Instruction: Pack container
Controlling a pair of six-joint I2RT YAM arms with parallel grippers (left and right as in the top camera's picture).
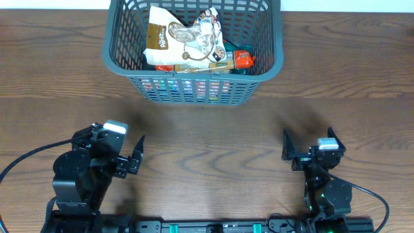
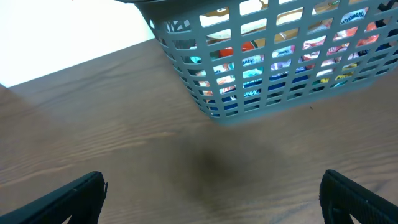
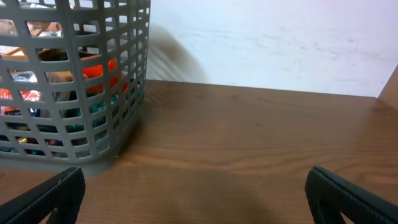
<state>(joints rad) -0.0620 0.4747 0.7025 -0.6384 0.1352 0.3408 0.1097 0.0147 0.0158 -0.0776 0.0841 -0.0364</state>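
The dark grey slatted container stands at the far middle of the wooden table, filled with several snack packets, brown-and-white ones on top and an orange one beside them. It also shows in the left wrist view and the right wrist view, with coloured packets behind its slats. My left gripper is open and empty near the front left, well short of the container. My right gripper is open and empty near the front right. Both show only bare wood between their fingers.
Brown wooden tabletop lies between the two arms and the container. A white wall runs behind the table's far edge. Black cables trail from the arm bases at the front.
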